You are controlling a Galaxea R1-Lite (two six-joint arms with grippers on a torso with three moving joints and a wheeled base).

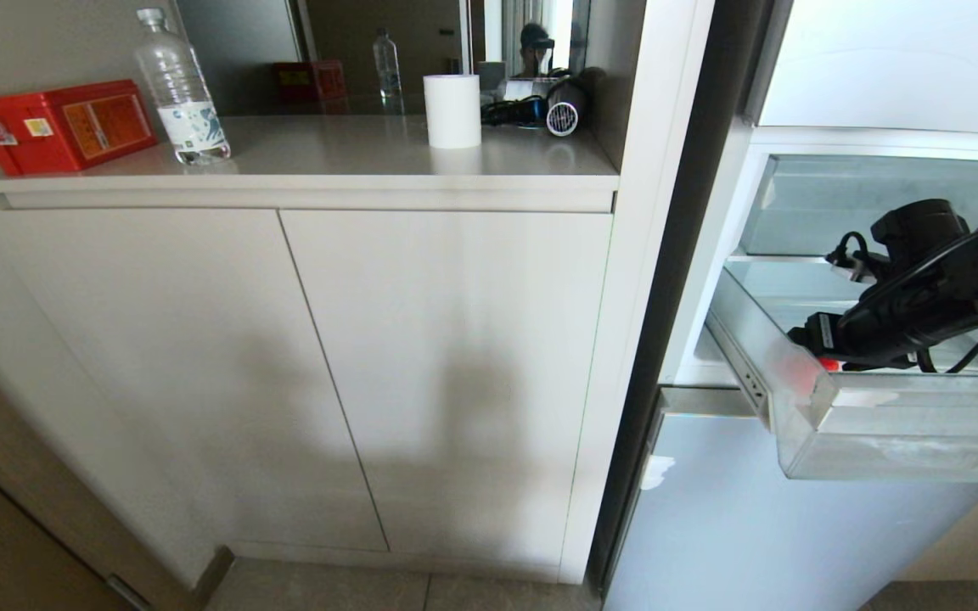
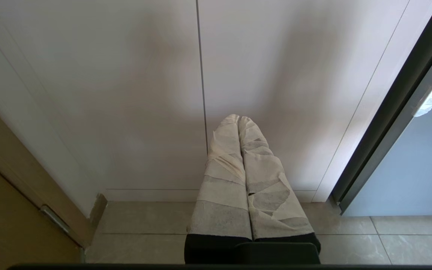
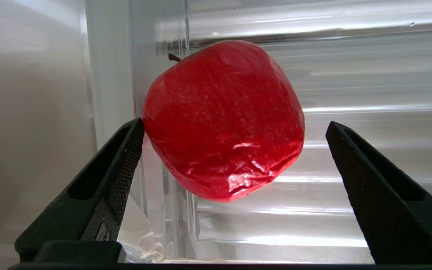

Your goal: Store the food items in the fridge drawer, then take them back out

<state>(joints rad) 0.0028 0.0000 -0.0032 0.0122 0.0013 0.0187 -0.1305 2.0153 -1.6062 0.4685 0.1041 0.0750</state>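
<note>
Fridge drawer [image 1: 896, 424] of clear ribbed plastic stands pulled out so the right gripper [image 3: 234, 157] can reach in, its jaws spread wide and gripping nothing, the glossy red apple-like food item [image 3: 223, 120] lying between them by the drawer's side wall.

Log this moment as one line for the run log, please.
right tool: open, inside fridge drawer | red apple: between fingers, on ribbed floor, not gripped | left tool: shut, parked facing cabinet doors

Glossy red apple [image 3: 223, 120] w/ wrinkled film, clear ribbed plastic drawer [image 3: 351, 93], matt textured hand fingers [image 3: 126, 161]
</note>
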